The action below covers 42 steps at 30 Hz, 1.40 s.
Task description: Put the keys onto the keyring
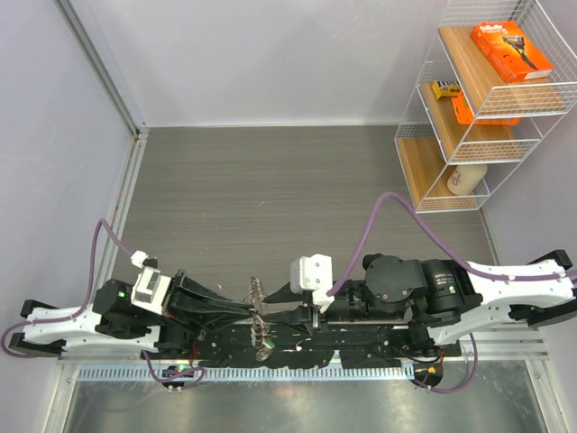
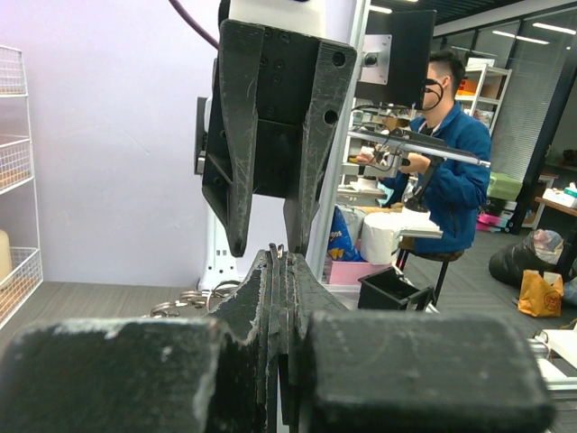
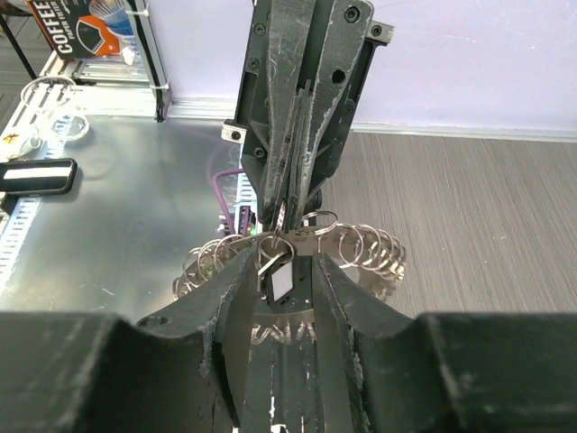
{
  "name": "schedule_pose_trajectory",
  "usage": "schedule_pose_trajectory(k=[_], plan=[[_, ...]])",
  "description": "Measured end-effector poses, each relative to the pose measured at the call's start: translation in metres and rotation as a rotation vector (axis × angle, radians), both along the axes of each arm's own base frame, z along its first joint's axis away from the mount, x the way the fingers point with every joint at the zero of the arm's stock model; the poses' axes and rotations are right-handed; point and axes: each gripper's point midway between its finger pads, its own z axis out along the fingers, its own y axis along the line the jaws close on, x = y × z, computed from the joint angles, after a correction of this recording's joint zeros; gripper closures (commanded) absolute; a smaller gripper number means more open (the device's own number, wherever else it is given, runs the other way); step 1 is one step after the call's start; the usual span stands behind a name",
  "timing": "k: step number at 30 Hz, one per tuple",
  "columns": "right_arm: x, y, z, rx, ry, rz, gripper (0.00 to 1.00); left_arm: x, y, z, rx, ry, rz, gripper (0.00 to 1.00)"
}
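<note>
**A:** Right wrist view first. Where is the risk?

**B:** The left gripper (image 3: 290, 212) comes down from the top of the frame, pinched tight on the keyring (image 3: 361, 244), whose loops fan across the middle. The right gripper (image 3: 279, 263) has its fingers parted at the bottom centre. A key (image 3: 276, 280) hangs in the gap, and neither pad seems to grip it.

**A:** So what fails?

**B:** I cannot tell whether that key is fully threaded. If it only hooks the edge of the wire, a tug from either arm could shake it loose and drop it onto the table (image 1: 270, 198). The two sets of fingers also sit almost tip to tip. A careless close could catch the loops instead of the key and twist the ring out of the pinch.

**A:** Containers?

**B:** In the top external view, upper right, there is a wire shelf (image 1: 532, 99). The top tier holds an orange box (image 1: 512, 50), the middle tier an orange packet (image 1: 464, 106) and the bottom tier a pale bottle (image 1: 464, 178). All of it is well apart from the ring.
</note>
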Motion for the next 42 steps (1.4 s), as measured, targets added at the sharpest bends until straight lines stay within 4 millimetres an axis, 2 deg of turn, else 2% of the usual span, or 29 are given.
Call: schedule_pose_trajectory(k=[9,20,23,25,36,39,42], plan=[[-0.001,0.009,-0.01,-0.031,-0.01,0.004,0.63,0.0,0.0,0.0,0.0,0.0,0.001,1.0],[-0.002,0.013,-0.005,-0.026,-0.012,0.004,0.66,0.0,0.0,0.001,-0.003,-0.001,0.001,1.0],[-0.002,0.016,-0.003,-0.024,-0.016,0.004,0.74,0.0,0.0,0.001,-0.004,-0.001,0.001,1.0],[-0.002,0.017,-0.004,-0.028,-0.021,0.005,0.94,0.0,0.0,0.001,-0.004,0.0,0.0,1.0],[-0.002,0.017,-0.002,-0.035,-0.033,0.01,0.95,0.0,0.004,0.003,-0.014,-0.004,0.002,1.0],[-0.001,0.017,-0.008,-0.062,-0.037,0.004,0.95,0.001,0.003,-0.003,0.012,0.0,0.004,0.82],[0.001,0.019,-0.013,-0.113,-0.044,-0.007,0.95,0.002,0.005,-0.008,0.047,0.01,0.012,0.71]])
